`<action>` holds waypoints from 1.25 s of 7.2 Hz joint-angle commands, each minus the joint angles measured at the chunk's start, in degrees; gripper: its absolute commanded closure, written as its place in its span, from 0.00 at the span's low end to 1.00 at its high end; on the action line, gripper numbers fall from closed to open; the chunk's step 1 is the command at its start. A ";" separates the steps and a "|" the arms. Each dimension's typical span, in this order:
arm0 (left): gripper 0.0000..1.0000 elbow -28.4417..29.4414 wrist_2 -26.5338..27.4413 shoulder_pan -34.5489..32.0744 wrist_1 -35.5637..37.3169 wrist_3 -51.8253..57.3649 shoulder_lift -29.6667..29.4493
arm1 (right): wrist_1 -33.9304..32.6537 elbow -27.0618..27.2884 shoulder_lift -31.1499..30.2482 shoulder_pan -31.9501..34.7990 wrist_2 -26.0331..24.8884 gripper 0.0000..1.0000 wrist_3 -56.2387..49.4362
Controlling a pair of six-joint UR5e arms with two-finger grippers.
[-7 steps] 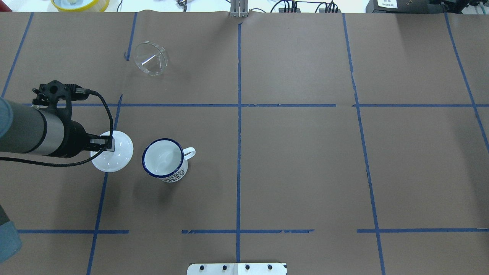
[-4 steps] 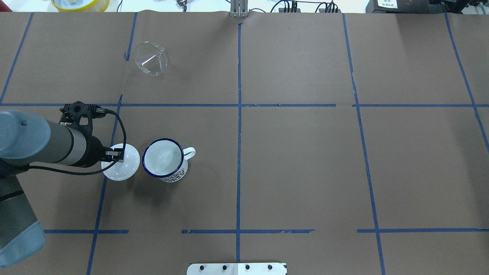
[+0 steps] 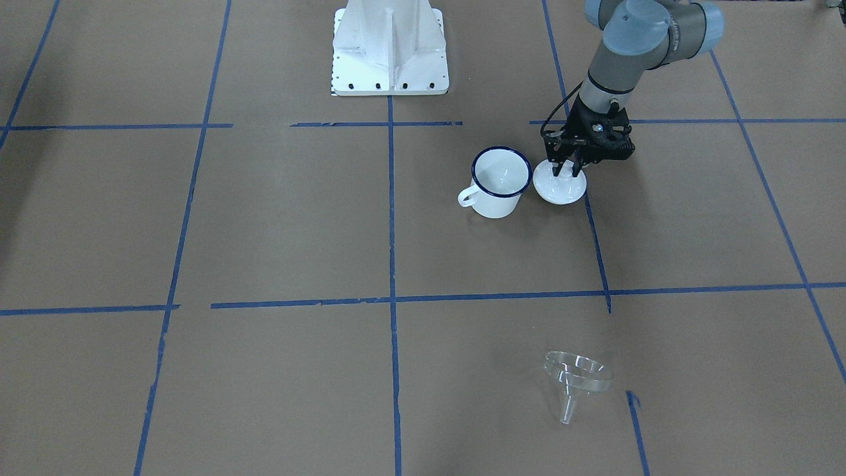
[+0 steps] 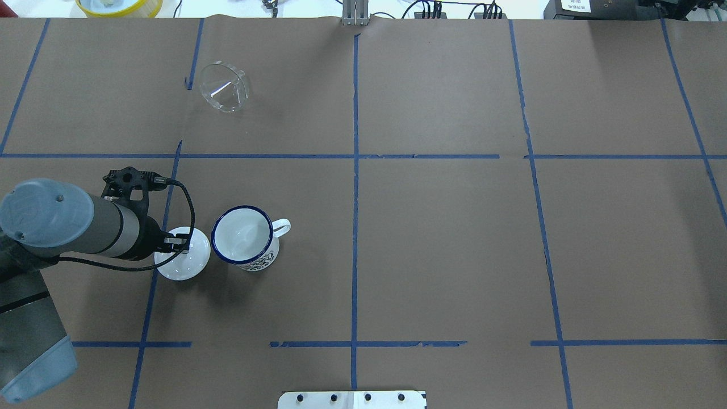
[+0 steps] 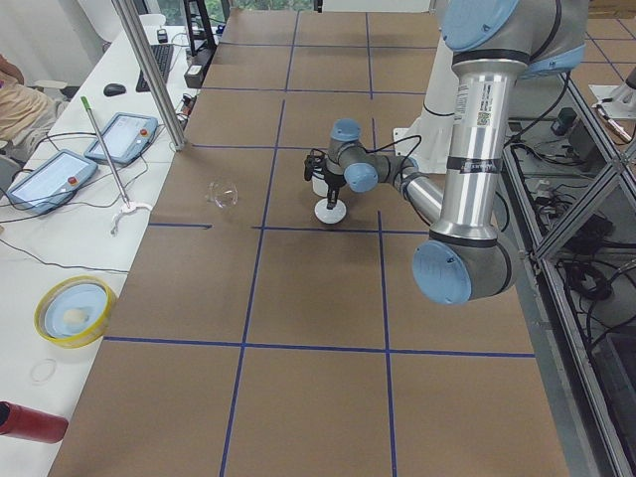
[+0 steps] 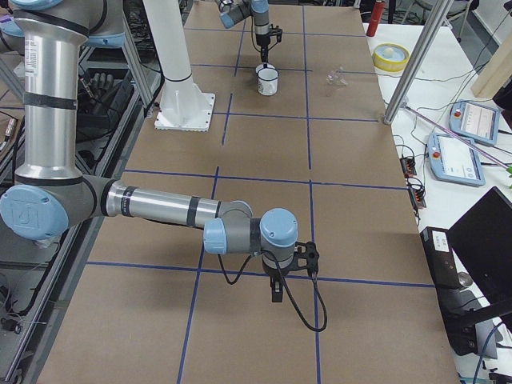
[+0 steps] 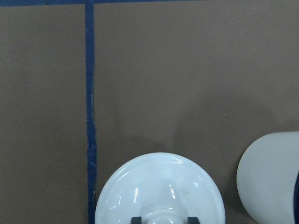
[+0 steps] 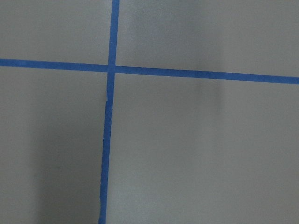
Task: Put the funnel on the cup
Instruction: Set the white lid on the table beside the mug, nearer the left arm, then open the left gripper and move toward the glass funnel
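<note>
The clear funnel [image 4: 224, 88] lies on its side at the far left of the table, at the near right in the front view [image 3: 575, 380]. The white mug with a blue rim [image 4: 244, 236] stands upright and empty, handle to the right. My left gripper [image 4: 179, 243] is shut on the knob of a round white lid [image 4: 190, 264], held low just left of the mug; the left wrist view shows the lid [image 7: 159, 186] beside the mug wall [image 7: 271, 177]. I cannot tell whether the lid touches the paper. My right gripper [image 6: 276, 292] hangs over bare paper; I cannot tell its state.
Brown paper with blue tape lines [image 4: 355, 170] covers the table. The robot's white base [image 3: 390, 49] stands at the near middle edge. A yellow-rimmed bowl [image 4: 119, 5] sits beyond the far edge.
My left gripper has moved right and down with the lid, which now sits close beside the mug. The funnel and the mug have not moved.
</note>
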 commanded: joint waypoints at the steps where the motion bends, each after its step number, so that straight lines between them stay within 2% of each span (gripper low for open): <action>1: 0.77 0.10 0.09 0.10 -0.01 -0.03 0.00 | 0.00 0.00 0.00 0.00 0.00 0.00 0.00; 2: 0.66 0.18 0.09 0.10 -0.01 0.06 0.00 | 0.00 0.00 0.00 0.00 0.00 0.00 0.00; 3: 0.32 0.18 0.09 0.10 -0.01 -0.03 0.00 | 0.00 0.00 0.00 0.00 0.00 0.00 0.00; 4: 0.09 0.10 0.09 0.01 -0.01 -0.03 -0.08 | 0.00 0.00 0.00 0.00 0.00 0.00 0.00; 5: 0.00 -0.51 0.00 -0.17 -0.01 -0.03 -0.17 | 0.00 0.00 0.00 0.00 0.00 0.00 0.00; 7: 0.00 -3.14 -0.26 -3.48 -0.01 -0.47 -0.87 | 0.00 0.00 0.00 0.00 0.00 0.00 0.00; 8: 0.00 -3.24 -0.35 -9.25 -0.19 -1.52 -3.83 | 0.00 0.00 0.00 0.00 0.00 0.00 0.00; 9: 0.00 -2.81 -0.26 -11.22 -1.84 -11.18 -4.91 | 0.00 0.00 0.00 0.00 0.00 0.00 0.00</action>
